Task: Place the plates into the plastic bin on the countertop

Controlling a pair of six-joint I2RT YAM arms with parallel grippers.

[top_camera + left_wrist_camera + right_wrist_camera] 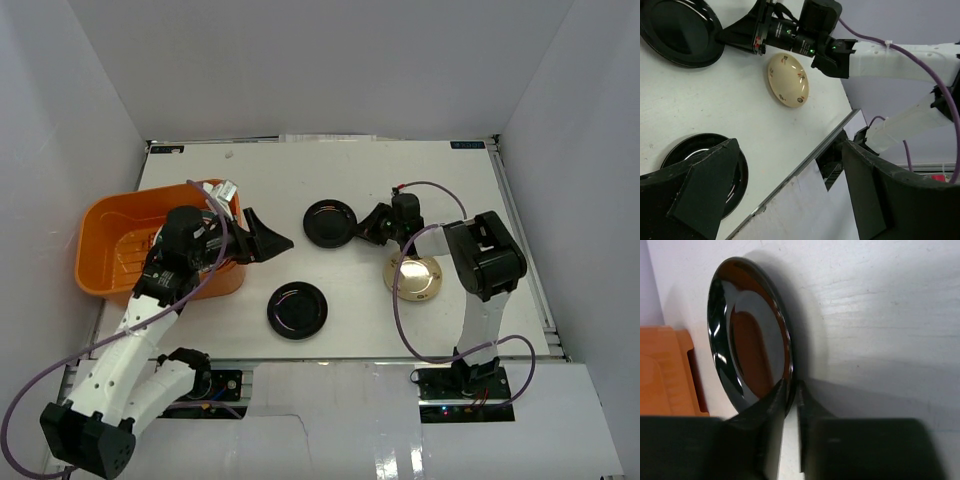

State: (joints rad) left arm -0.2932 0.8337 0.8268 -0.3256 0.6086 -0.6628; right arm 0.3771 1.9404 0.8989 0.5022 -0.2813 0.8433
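Observation:
The orange plastic bin (110, 240) stands at the left of the white countertop (450, 190); it also shows in the right wrist view (662, 370). My right gripper (362, 228) is shut on the rim of a glossy black plate (328, 222), and the fingers pinch its near edge (790, 390). A second black plate (297, 310) lies near the front. A small tan-gold plate (413, 276) lies by the right arm. My left gripper (272, 238) is open and empty beside the bin's right wall. The other plates are in view.
The left wrist view shows the held black plate (677, 30), the tan-gold plate (787, 80), the front black plate (735, 170) and the table's front edge (835, 135). White walls enclose the table. A purple cable (400, 320) loops by the right arm.

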